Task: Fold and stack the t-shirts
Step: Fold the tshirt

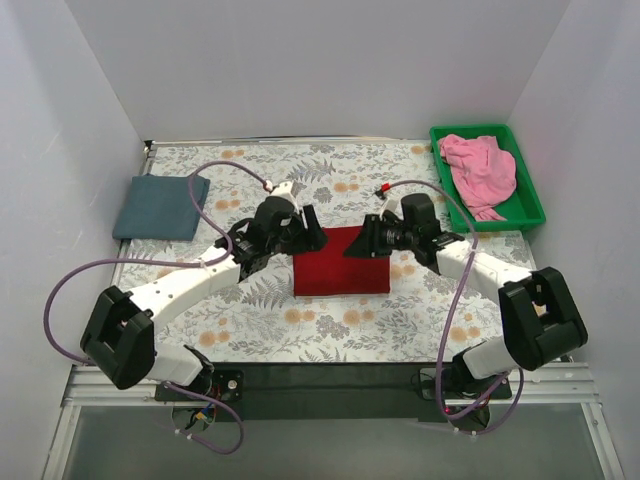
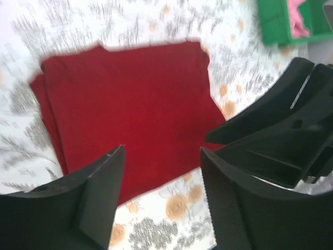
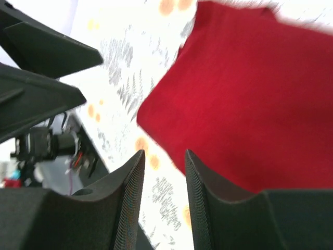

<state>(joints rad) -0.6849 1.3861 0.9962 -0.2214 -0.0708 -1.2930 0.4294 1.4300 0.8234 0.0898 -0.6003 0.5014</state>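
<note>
Left hand (image 2: 161,156) agape | right hand (image 3: 164,154) narrower | red t-shirt (image 1: 340,265) — top corners hidden

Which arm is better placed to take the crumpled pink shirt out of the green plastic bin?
Right. The crumpled pink cloth t-shirt lies in the green plastic bin at far right, nearer the right arm's empty fingers.

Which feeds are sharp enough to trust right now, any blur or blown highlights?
Top external: sharp, evenly lit, dark red shirt crisp. Left wrist: soft blur on shirt edges and green bin. Right wrist: blurriest, tablecloth washed out near white.
</note>
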